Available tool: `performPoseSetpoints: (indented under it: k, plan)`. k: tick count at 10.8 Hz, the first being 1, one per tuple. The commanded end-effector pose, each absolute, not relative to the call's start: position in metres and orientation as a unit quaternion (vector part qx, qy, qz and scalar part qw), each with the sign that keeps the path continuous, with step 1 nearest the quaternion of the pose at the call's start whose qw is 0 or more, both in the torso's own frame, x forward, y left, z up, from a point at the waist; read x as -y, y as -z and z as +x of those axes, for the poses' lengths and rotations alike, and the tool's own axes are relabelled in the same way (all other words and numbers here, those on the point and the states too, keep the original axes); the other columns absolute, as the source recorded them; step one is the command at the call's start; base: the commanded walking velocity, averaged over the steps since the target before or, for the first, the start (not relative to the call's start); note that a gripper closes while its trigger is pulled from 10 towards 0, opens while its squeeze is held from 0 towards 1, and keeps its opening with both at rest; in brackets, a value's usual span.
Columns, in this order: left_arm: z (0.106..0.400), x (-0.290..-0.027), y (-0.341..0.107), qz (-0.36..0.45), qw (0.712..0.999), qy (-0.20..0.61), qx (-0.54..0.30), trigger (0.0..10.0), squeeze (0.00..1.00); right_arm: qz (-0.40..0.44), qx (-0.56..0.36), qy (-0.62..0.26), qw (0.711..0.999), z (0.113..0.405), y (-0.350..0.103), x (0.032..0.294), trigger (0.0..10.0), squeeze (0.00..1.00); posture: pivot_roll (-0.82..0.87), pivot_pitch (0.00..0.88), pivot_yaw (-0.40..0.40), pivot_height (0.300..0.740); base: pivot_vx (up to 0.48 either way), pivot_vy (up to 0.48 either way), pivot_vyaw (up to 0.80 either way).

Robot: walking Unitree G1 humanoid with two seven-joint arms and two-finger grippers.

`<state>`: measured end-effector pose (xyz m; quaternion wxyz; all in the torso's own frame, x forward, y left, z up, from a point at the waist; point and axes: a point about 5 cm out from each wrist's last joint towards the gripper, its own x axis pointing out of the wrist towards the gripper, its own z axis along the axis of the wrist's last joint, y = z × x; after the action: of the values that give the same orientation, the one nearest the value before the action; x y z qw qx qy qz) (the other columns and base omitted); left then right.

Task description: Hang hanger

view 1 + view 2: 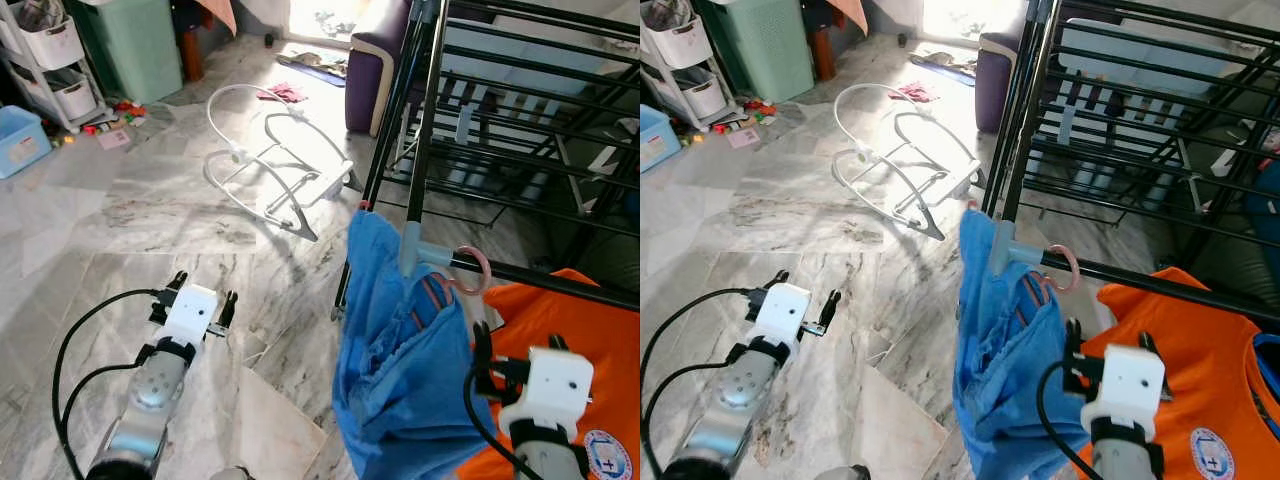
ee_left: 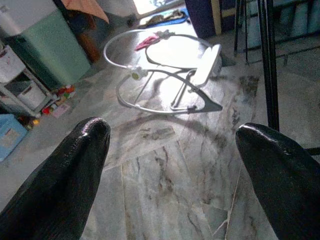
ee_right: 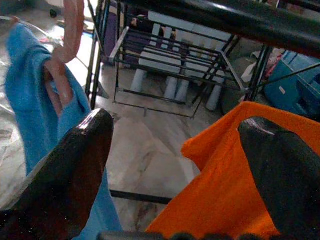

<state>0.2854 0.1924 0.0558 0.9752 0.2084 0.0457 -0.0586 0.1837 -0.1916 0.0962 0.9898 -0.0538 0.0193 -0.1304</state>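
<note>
Hanging at centre right, the pink hanger (image 1: 472, 272) hooks the rack's rail (image 1: 560, 284), carrying a blue garment (image 1: 395, 350). Right gripper (image 1: 515, 362) jaws spread, empty; left gripper (image 1: 200, 290) likewise. Brushing it could unhook the hanger.

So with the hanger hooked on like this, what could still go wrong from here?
The pink hanger hook sits on the black rail right at the rack's corner joint, so a nudge might slip it off. The right claw is open, close beside the blue garment and the orange shirt; pulling back carelessly could snag fabric. The left claw hangs open over the floor, away from the rack.
</note>
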Motion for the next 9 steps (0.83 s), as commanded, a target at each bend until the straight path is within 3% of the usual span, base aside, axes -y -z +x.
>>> performPoseSetpoints:
  k: [1,2,4,9]
  plan:
    - [0.287,-0.189,-0.05,0.211,0.974,0.06,-0.055,10.0,0.0,-0.057,-0.023,0.138,0.989,0.183,-0.094,0.195,10.0,0.78,0.12,0.082,-0.086,0.74,0.0,0.0,0.0]
    - [0.291,-0.183,-0.053,0.21,0.974,0.068,-0.05,10.0,0.0,-0.058,-0.023,0.14,0.988,0.183,-0.095,0.195,10.0,0.65,0.11,0.077,-0.085,0.74,0.0,0.0,0.0]
    - [0.294,-0.178,-0.057,0.207,0.974,0.077,-0.044,10.0,0.0,-0.056,-0.022,0.144,0.988,0.184,-0.094,0.195,10.0,0.65,0.11,0.07,-0.077,0.74,0.0,0.0,0.0]
    - [0.299,-0.169,-0.066,0.207,0.974,0.086,-0.032,10.0,0.0,-0.047,-0.024,0.149,0.987,0.187,-0.092,0.195,10.0,0.65,0.11,0.072,-0.063,0.74,-0.263,0.0,0.0]
